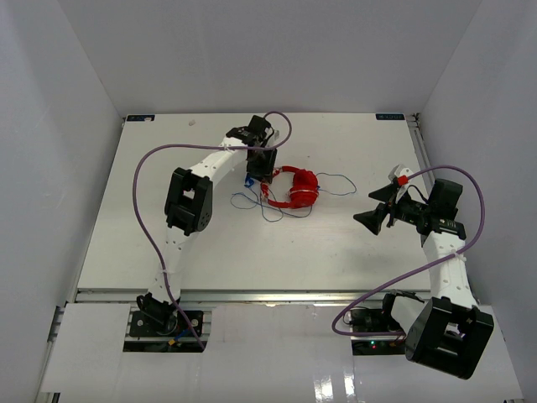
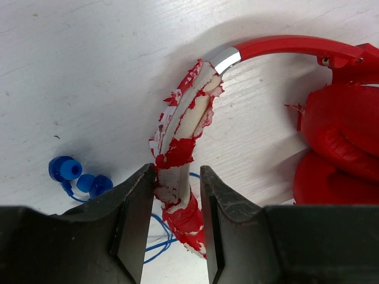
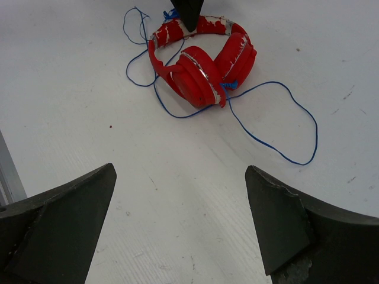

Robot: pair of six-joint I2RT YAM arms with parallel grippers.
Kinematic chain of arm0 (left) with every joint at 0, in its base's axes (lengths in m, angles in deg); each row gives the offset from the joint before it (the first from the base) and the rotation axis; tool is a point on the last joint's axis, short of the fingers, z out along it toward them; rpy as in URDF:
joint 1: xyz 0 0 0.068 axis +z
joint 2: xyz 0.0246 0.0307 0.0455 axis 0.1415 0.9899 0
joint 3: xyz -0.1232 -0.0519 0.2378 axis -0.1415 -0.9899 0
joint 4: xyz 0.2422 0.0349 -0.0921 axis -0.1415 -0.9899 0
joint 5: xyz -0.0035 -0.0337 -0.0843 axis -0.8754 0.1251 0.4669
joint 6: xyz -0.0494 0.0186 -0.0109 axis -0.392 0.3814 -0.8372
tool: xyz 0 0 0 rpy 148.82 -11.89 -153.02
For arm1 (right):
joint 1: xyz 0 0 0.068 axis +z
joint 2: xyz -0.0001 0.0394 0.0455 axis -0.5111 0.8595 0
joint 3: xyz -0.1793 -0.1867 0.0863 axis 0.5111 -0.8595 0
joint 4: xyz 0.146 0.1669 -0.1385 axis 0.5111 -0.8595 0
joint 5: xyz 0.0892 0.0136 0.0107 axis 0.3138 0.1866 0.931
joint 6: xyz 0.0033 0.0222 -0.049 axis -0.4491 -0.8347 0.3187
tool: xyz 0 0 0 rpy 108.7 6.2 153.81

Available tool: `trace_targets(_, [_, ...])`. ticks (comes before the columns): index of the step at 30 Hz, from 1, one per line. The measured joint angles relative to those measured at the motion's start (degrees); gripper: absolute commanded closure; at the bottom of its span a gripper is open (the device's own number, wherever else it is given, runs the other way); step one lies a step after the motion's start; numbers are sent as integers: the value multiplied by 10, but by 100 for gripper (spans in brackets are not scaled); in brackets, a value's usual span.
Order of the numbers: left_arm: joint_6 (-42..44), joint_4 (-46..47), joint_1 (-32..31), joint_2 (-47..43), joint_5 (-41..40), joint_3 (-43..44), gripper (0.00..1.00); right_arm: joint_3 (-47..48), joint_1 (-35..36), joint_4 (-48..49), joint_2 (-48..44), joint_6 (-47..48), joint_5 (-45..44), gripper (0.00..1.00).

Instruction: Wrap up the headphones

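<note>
The red headphones (image 1: 298, 189) lie on the white table (image 1: 252, 252), cups folded together, their headband (image 2: 183, 118) peeling red over white. My left gripper (image 1: 267, 178) stands over the headband, jaws astride it (image 2: 176, 171); the left jaw touches it, a narrow gap shows at the right jaw, so it is open. The thin blue cable (image 3: 278, 148) loops loosely around the headphones (image 3: 198, 65), and its two blue earbuds rest left of the headband. My right gripper (image 1: 373, 214) hovers to the right, wide open (image 3: 180, 171) and empty, facing the headphones.
Thick purple robot cables (image 1: 147, 210) arc over both arms. White walls close the table on three sides. The left fingertip (image 3: 188, 12) shows as a black point behind the headphones in the right wrist view.
</note>
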Motion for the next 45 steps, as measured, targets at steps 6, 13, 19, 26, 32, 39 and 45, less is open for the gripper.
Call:
trace_targets(6, [6,-1,-3,8,-15,-1,54,0,0,0,1,1,0,4])
trace_targets(13, [9,-3,-15,11,-51,-4,57,0,0,0,4,2,0,4])
trace_targets(19, [10,-5,-29,12,-88,-3,71,0,0,0,5,2,0,4])
trace_targets(26, [4,-8,-36,12,-111,-3,99,0,0,0,6,2,0,4])
trace_targets(32, [-14,-23,-37,12,-121,5,100,0,-9,-1,6,3,2,4])
trace_targets(39, [-45,-29,-38,-51,-116,-3,100,0,-16,-21,6,39,22,4])
trace_targets(45, [-64,5,-35,-253,-123,-138,100,0,-10,-34,-27,43,49,5])
